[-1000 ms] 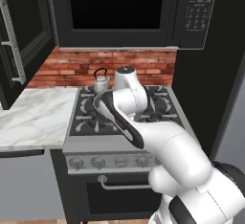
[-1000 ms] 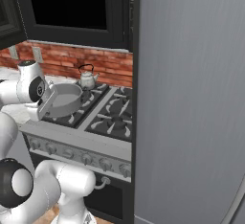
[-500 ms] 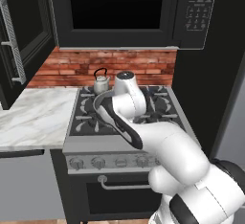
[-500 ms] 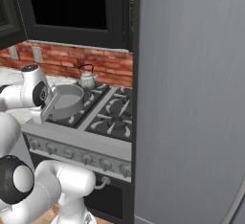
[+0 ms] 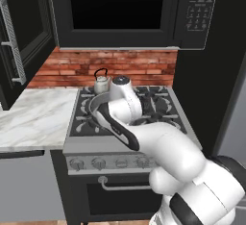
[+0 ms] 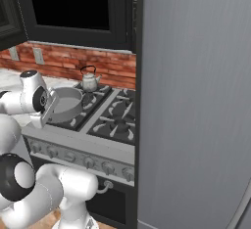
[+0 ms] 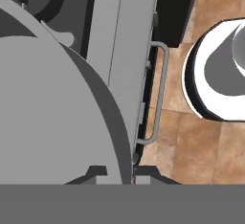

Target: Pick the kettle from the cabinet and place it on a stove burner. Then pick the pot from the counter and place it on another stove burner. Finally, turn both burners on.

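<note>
Two vessels on the steel range (image 5: 129, 144). Kettle (image 5: 101, 81) sits on the rear left burner, upper centre of the left base frame, against the brick backsplash (image 5: 115, 68). Pot (image 6: 65, 102) is over the front left burner, left of centre in the right base frame. Gripper (image 7: 120, 174) is clamped narrowly on the pot's rim, at the bottom of the hand frame. Oven door handle (image 7: 160, 94) runs down mid-frame there.

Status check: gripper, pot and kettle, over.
Gripper shut on pot rim, pot over front-left burner. Kettle on rear-left burner. Nothing blocking; knobs untouched.
</note>
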